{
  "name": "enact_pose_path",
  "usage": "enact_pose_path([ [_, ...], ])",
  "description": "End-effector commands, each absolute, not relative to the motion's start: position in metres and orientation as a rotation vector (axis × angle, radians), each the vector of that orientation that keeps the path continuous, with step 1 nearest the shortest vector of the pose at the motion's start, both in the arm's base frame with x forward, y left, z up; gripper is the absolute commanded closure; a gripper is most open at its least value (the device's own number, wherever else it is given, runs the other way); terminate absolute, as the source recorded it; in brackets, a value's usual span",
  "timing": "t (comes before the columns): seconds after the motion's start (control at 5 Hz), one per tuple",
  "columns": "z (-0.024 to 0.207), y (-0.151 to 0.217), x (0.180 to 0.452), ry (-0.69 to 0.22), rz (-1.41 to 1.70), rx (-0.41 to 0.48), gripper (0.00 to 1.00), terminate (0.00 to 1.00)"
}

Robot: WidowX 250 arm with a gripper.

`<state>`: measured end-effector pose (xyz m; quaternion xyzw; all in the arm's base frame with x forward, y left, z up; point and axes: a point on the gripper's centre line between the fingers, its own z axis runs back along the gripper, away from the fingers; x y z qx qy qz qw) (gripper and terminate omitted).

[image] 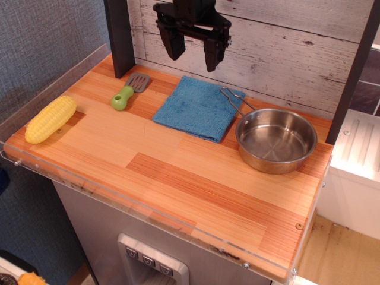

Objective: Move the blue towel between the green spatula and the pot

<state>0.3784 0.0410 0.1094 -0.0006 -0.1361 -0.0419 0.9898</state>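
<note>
Gripper (pixel 193 50) is hanging above the back of the table (pixel 196 190) with its jaws spread apart, holding nothing. The blue towel (pixel 199 108) lies flat right below it, sitting between the green spatula (pixel 129 91) and the pot (pixel 276 140), with the pot's wire handle resting over its right corner. It looks light, floppy and grippy, so I'd pinch an edge or bunch the middle; it'll sag and fold when lifted.

Black two-fingered robot gripper (pixel 193 52) raised high above table's back edge, pointing down, jaws spread wide, holding nothing. Arm above cropped by frame.
</note>
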Motion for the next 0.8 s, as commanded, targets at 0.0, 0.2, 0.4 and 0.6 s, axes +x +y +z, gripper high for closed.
enact_pose_path([
  [0.0,0.133,0.052,0.332,-0.287,-0.076,0.008,0.0,0.0],
  [0.2,0.13,0.055,0.316,-0.261,-0.092,0.019,0.0,0.0],
  [0.4,0.13,0.055,0.316,-0.261,-0.092,0.019,0.0,0.0],
  [0.6,0.13,0.055,0.316,-0.261,-0.092,0.019,0.0,1.0],
])
